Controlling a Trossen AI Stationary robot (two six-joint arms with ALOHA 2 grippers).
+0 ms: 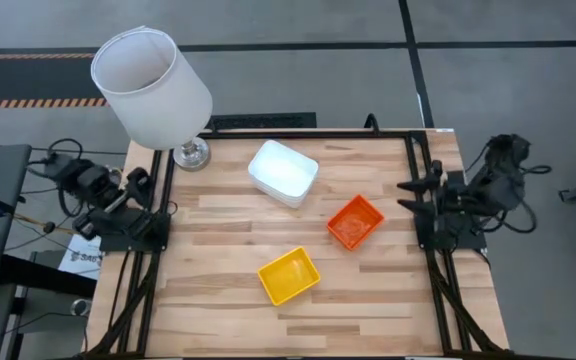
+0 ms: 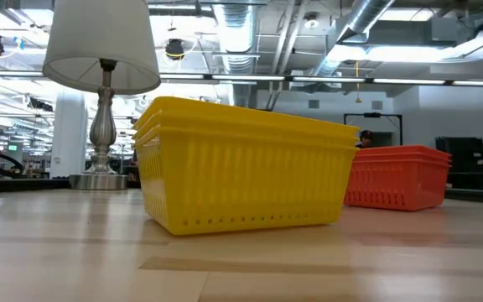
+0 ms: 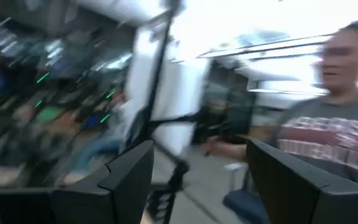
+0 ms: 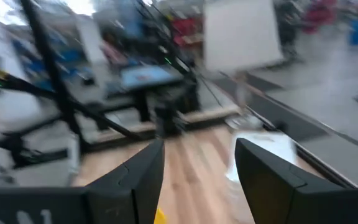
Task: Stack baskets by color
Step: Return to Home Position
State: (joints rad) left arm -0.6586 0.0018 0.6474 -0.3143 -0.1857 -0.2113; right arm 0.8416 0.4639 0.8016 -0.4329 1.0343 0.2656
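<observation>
Between both jaws: 3 basket stacks (image 1: 283,172) (image 1: 355,221) (image 1: 289,276).

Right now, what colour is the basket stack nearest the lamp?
The basket stack is white; the high view shows it best.

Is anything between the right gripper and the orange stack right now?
Nothing visible. The right gripper is at the right edge of the table; only bare wood lies between it and the orange baskets. The white baskets and yellow baskets sit off that line.
</observation>
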